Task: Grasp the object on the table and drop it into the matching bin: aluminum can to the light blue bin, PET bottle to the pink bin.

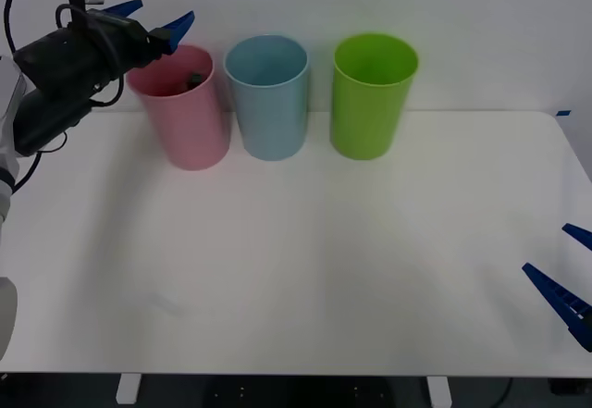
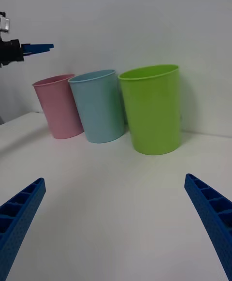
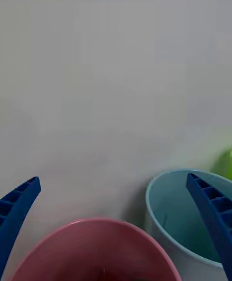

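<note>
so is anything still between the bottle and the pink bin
Nothing visible. A dark object, probably the bottle, already lies inside the pink bin. The left gripper hangs open over its rim; the right gripper waits open at the table's near right edge.

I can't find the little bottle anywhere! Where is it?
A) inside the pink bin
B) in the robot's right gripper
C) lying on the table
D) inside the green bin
A: in the front view a dark object, which appears to be the bottle, sits inside the pink bin, and the left gripper is open above the bin's rim.
</note>
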Robot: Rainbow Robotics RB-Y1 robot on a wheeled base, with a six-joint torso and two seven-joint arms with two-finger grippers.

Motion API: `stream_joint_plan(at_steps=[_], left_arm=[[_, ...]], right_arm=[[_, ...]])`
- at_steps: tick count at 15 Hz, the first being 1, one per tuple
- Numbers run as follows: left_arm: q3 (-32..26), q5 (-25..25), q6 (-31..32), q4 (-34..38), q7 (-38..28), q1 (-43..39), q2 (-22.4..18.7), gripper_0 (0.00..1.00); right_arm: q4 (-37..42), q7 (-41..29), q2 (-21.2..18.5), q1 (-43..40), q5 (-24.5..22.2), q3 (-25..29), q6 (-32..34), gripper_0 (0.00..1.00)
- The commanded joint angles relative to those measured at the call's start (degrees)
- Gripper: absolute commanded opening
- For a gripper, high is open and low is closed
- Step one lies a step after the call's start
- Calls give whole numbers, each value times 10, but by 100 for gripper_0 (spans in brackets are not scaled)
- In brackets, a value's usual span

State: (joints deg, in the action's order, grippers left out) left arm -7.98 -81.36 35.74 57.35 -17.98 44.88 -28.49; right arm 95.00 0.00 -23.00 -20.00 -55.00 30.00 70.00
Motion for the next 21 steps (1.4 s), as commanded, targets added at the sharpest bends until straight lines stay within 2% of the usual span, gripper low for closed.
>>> stream_joint_plan(at_steps=[1,2,6,13,18,21], left_arm=[[-21,18,37,0,9,-9,-3,100],[-32,20,54,0,9,-13,-4,100],[-38,84,95,5,12,-44,-23,100],[-39,172,116,104,24,-164,-58,100],[-40,222,208,108,45,-231,-118,100],[-47,244,253,109,61,-273,-134,100]], right_arm=[[0,0,0,0,0,0,0,100],[0,0,0,0,0,0,0,100],[0,0,0,0,0,0,0,100],[0,0,0,0,0,0,0,100],[0,0,0,0,0,0,0,100],[0,0,0,0,0,0,0,100]])
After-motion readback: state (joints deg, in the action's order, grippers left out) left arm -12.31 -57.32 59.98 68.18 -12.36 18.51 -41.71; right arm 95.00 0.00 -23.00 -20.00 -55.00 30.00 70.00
